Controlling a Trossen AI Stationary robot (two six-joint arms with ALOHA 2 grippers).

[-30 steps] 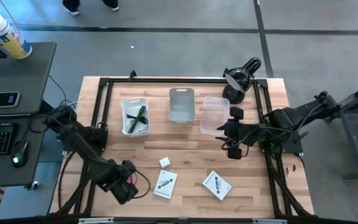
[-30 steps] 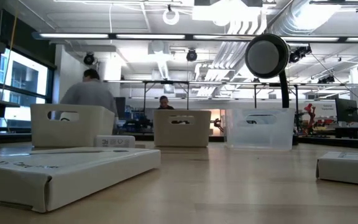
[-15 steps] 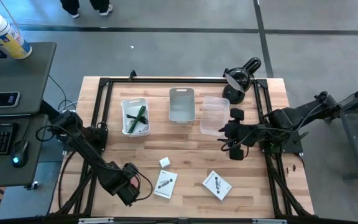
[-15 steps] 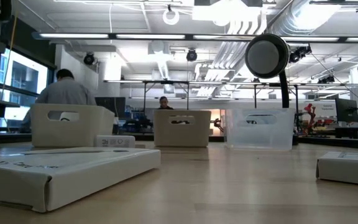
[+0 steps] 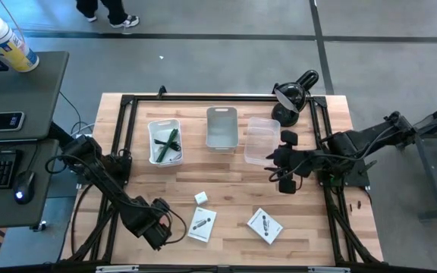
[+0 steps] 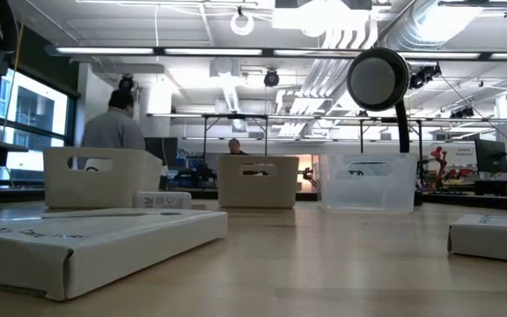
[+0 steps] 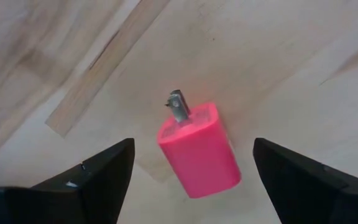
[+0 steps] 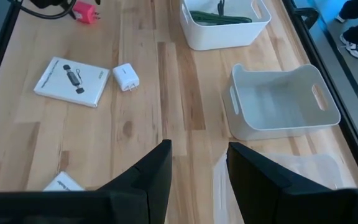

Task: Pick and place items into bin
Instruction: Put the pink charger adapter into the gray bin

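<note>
Left gripper [image 7: 188, 180] hovers with jaws wide, empty, over the pink block [image 7: 199, 152] lying on the bench [image 5: 234, 189] at 7 o'clock. The jaws should straddle its flat sides, clear of the metal prong [image 7: 179, 107]. Right gripper [image 5: 279, 168], partly open and empty, waits at 3 o'clock.

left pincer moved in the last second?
Yes. The left pincer came almost straight down, now over the pink block.

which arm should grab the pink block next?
Left. The left gripper hangs right over the pink block, jaws open on either side of it. The right gripper sits far across the table by the clear bin.
</note>
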